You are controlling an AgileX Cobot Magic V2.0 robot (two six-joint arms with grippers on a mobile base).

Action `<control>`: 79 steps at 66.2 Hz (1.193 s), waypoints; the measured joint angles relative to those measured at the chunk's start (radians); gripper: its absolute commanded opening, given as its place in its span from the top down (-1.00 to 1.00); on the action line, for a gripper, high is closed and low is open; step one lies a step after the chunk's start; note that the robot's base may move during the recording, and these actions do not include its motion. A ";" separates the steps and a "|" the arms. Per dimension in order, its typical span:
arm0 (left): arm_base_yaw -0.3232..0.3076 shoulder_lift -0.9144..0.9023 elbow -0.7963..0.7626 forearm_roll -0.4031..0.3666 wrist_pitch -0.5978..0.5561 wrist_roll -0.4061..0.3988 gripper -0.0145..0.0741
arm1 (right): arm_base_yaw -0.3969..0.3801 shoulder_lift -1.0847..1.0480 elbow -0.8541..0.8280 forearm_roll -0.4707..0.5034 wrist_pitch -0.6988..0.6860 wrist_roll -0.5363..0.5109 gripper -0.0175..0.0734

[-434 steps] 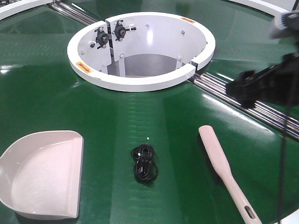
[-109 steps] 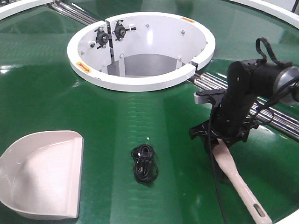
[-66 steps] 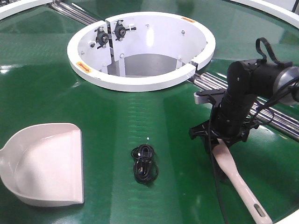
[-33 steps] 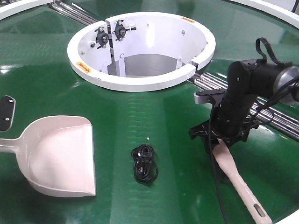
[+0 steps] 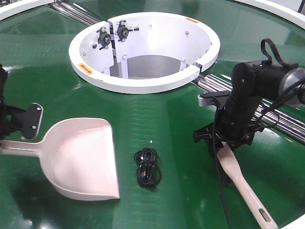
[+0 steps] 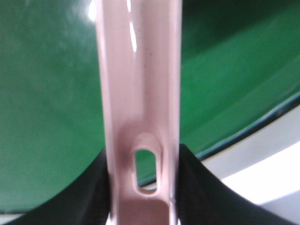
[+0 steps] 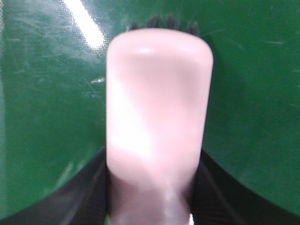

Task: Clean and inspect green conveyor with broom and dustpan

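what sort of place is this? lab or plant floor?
Probably a plant or logistics floor, not certain: a broad curved green conveyor, steel rollers splitting it, and a white ring housing with orange labels at its centre.

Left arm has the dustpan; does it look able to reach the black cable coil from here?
Probably yes. The left gripper grips the dustpan handle, the pan's straight edge faces the cable coil, and only bare green belt lies between them. The broom sits on the coil's far side.
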 measured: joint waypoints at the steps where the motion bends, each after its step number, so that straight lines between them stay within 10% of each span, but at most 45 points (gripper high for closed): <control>1: -0.003 0.000 0.000 -0.005 0.000 -0.002 0.73 | 0.000 0.000 0.000 0.000 0.000 0.000 0.64; 18: -0.064 0.010 0.000 -0.130 -0.038 0.016 0.73 | 0.000 0.000 0.000 0.000 0.000 0.000 0.64; 79: -0.093 0.013 0.000 -0.130 -0.040 0.016 0.73 | 0.000 0.000 0.000 0.000 0.000 0.000 0.64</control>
